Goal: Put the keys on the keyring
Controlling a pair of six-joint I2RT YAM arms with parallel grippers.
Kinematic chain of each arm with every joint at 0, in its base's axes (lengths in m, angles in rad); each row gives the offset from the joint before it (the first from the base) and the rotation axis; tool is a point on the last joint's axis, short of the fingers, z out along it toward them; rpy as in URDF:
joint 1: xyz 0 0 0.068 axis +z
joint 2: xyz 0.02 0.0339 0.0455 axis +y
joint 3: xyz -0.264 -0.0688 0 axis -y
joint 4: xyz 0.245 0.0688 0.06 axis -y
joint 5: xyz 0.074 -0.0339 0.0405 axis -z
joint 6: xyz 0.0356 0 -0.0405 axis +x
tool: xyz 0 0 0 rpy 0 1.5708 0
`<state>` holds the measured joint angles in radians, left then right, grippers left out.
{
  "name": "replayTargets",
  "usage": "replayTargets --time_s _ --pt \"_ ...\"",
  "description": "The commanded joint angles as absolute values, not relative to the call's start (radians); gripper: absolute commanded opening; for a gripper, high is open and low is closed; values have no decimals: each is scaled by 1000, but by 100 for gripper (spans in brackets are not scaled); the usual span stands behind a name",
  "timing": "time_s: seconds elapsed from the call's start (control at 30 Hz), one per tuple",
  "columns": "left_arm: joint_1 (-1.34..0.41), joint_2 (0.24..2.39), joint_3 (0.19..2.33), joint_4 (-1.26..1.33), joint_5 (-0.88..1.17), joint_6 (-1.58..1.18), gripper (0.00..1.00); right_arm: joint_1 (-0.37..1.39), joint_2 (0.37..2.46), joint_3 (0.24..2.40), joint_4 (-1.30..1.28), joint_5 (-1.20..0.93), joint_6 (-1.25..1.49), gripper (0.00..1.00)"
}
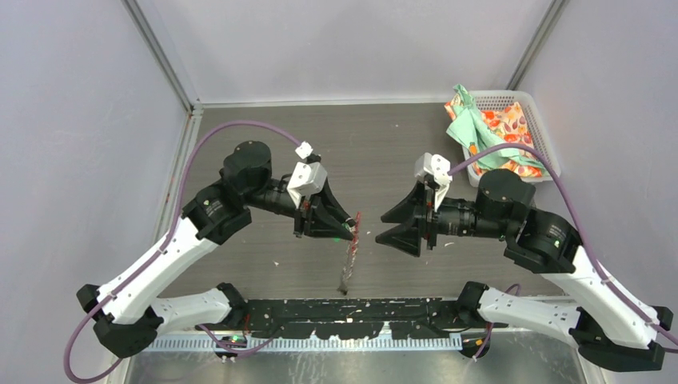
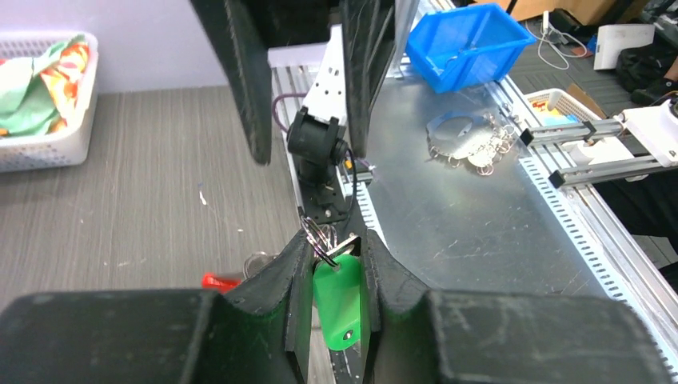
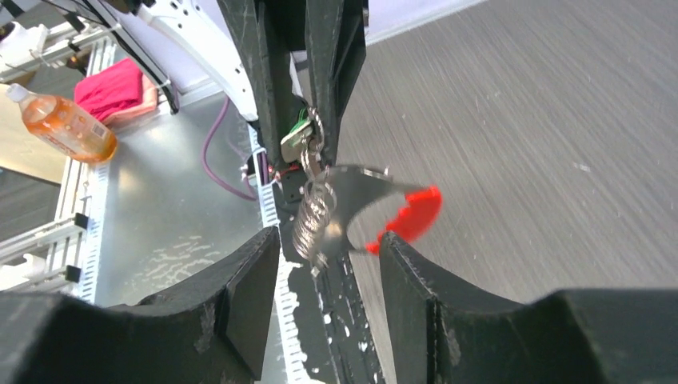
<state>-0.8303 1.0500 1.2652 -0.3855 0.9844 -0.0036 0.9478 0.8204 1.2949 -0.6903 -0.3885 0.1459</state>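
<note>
Seemingly half done, with the green-tagged key (image 2: 336, 300) clamped in the left gripper (image 2: 334, 242), apparently linked to the keyring (image 3: 404, 222) dangling below it, right gripper (image 1: 380, 226) spread empty beside it, black-tagged key unseen, likely unthreaded.

Bright even light, blurred near foreground
</note>
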Motion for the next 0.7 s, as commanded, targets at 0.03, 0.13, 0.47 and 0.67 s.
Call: replayTargets --time_s 0.03,0.13,0.47,0.67 --pt "-827 1057 1331 -326 1033 -42 0 948 886 1322 -525 -482 57 52" --pt "-827 1061 1339 -316 1021 -59 0 947 923 1351 -511 -508 39 49" --pt "-827 1063 1338 -296 985 -76 0 949 967 1387 -541 -549 25 40" --pt "-827 1063 1330 -285 961 -78 0 948 961 1382 -549 -519 26 13"
